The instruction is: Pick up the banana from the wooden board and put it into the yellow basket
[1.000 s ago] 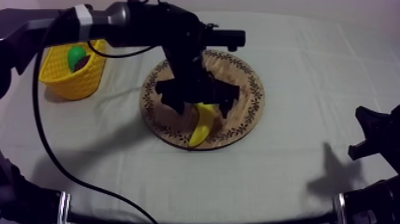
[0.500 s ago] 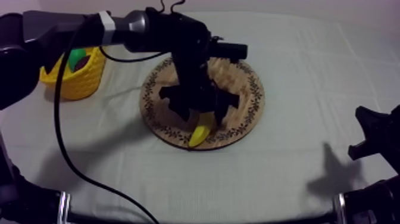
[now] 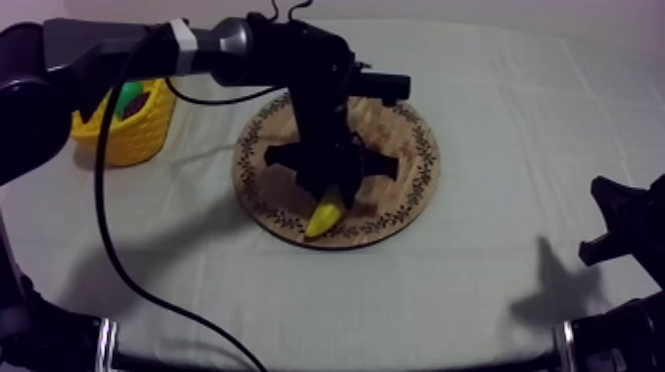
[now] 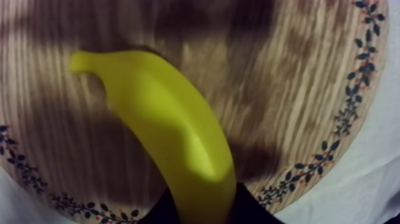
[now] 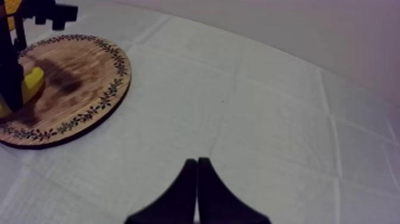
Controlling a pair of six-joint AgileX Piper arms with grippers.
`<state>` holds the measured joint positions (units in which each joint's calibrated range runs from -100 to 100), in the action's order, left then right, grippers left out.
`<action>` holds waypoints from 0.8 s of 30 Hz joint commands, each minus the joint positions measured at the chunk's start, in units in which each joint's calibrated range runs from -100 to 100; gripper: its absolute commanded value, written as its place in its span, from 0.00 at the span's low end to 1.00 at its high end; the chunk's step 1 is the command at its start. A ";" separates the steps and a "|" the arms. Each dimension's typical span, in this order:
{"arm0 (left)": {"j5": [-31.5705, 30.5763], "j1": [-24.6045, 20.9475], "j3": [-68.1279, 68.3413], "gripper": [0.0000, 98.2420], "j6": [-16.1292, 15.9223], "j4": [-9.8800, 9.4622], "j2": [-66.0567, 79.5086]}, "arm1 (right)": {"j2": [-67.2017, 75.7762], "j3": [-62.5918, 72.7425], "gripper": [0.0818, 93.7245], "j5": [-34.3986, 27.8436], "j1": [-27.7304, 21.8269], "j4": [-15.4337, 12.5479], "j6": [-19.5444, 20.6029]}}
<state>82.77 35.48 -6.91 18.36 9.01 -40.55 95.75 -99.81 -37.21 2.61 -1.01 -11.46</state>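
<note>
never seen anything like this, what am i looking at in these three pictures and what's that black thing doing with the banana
This is a two-armed robot at a cloth-covered table. One picture looks down from above; the other two come from cameras riding on each arm's wrist. The left gripper has its two black fingers closed round a toy banana at the round wooden board. A yellow basket stands beside the board, on the left arm's side. The right gripper rests shut on nothing, apart from the board.
</note>
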 commanded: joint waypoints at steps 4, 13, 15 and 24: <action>0.60 -1.57 2.15 0.18 1.50 -2.74 7.19 | 0.00 0.03 0.00 -0.05 -0.01 0.01 0.01; 7.24 -6.81 4.51 0.17 2.23 -9.45 22.80 | 0.00 0.03 0.00 -0.05 -0.01 0.01 0.01; 9.50 -8.18 3.67 0.17 1.61 -10.85 25.45 | 0.00 0.03 0.00 -0.05 -0.01 0.01 0.01; 12.85 -16.32 5.44 0.18 -2.26 -13.15 34.66 | 0.00 0.03 0.00 -0.05 -0.01 0.01 0.01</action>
<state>95.79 21.33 -1.89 16.89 -3.85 -7.17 95.75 -99.81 -37.21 2.61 -1.01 -11.46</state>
